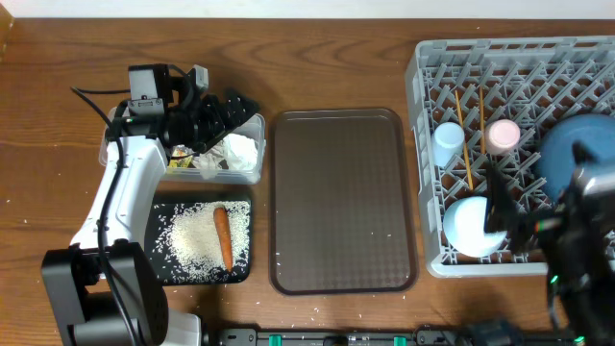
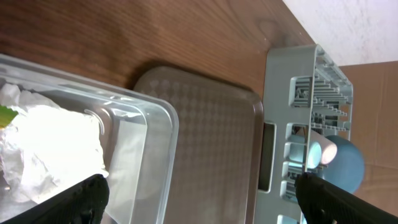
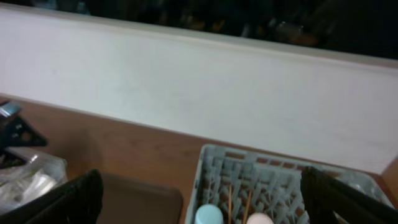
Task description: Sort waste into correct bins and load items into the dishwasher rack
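both my jaws stand wide apart and empty, left gripper [image 1: 236,111] just above the clear tub [image 2: 163,117] with the crumpled tissue [image 2: 56,143] right under it, right gripper [image 1: 498,204] over the dishwasher rack [image 1: 423,115] beside the bowl [image 1: 464,224], so i'd lift each straight up, no snagging.

On my overhead feed the left arm [image 1: 120,197] shows a long white link with rounded edges, set between a chunky black base joint [image 1: 91,288] at lower left and a black wrist. A grey camera block [image 1: 146,82] sits on that wrist, and a thin black cable [image 1: 91,96] trails beside it. The right arm [image 1: 581,231], at the right edge, is all black (one small green light [image 1: 553,280] glows on it). The left fingers [image 2: 78,199] and right fingers [image 3: 59,202] are matte black wedges, blurred, in the bottom corners.
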Tool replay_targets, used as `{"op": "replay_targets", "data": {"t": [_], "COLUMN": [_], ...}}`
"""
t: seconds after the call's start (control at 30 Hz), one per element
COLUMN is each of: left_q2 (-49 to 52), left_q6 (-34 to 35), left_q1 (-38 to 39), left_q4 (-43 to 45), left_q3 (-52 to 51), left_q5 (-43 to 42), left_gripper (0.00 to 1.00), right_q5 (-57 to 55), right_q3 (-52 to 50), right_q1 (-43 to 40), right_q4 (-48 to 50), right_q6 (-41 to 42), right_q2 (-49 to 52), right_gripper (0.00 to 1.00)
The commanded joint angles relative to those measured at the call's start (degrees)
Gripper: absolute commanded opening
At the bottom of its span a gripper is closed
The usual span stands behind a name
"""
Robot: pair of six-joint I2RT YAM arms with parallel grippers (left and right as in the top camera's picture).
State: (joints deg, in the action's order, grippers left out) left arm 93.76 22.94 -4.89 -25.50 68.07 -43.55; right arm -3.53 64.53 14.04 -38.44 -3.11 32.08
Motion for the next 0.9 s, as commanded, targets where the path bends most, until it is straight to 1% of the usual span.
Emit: {"op": "replay_targets", "data": {"t": [0.0,0.13,0.23,0.37,0.4,0.5,0.57,0.77,0.87], "left_q2": [-0.17,-0.17,-0.17,-0.17,-0.17,-0.17,-0.17,-0.17,-0.17], "left_q6": [0.46,0.46,0.46,0.46,0.46,0.46,0.46,0.46,0.46], "left_q1": [-0.24,-0.24,-0.24,-0.24,-0.24,-0.24,-0.24,-0.24,-0.24], "left_q4": [-0.17,-0.17,-0.20,-0.17,-0.17,-0.20,-0.20,-0.20,-0.17], "left_q3": [0.42,0.42,0.42,0.42,0.42,0.42,0.42,0.42,0.42], "left_q5": [-0.72,-0.72,-0.72,-0.72,-0.72,-0.72,-0.72,-0.72,-0.72], "left_gripper": [0.98,0.98,0.98,0.98,0.98,0.98,0.98,0.98,0.98], "right_q5": [0.98,0.98,1.01,0.98,0.98,0.98,0.98,0.98,1.01], "right_q3": [-13.55,-30.42,-41.81,-52.87,-54.95,-58.84,-60.46,-64.35,-64.24], "right_q1": [-2.73,-6.43,-7.96,-8.00,-8.09,-8.13,-8.17,-10.80,-12.44], "right_q4": [4.55,13.60,22.67,34.51,37.90,43.54,43.85,40.79,34.62], "right_q6": [3.17,7.32,10.03,11.08,11.56,12.33,12.31,12.28,12.33], "right_q2": [-8.39,-19.39,-26.05,-31.95,-31.80,-31.80,-31.80,-31.80,-31.80], "right_gripper": [0.99,0.99,0.99,0.99,0.99,0.99,0.99,0.99,0.99]}}
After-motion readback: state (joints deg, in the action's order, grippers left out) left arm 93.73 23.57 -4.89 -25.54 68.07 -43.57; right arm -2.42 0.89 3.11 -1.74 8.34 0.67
